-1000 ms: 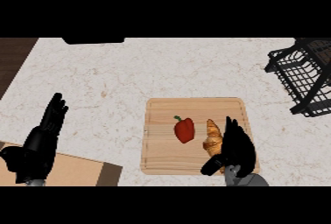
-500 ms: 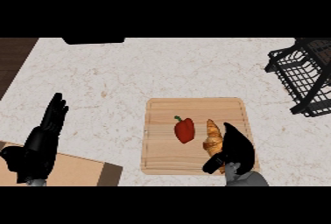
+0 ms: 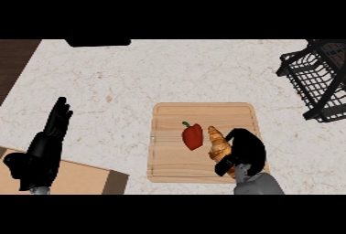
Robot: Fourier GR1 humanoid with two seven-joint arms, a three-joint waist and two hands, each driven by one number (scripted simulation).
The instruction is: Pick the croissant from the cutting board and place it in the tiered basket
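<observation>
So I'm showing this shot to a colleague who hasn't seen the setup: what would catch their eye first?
Probably the wooden cutting board in the middle of the pale counter, with a red pepper beside a golden croissant. The black right hand curls round the croissant's near end. A black wire basket stands at the far right, and the left hand rests open at the left.

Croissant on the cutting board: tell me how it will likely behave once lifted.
The croissant looks puffy, so it is probably light. It is long and curved, so it may pivot if held near one end; the right hand curls round its lower part. Its flaky-looking crust could crush or crumble.
</observation>
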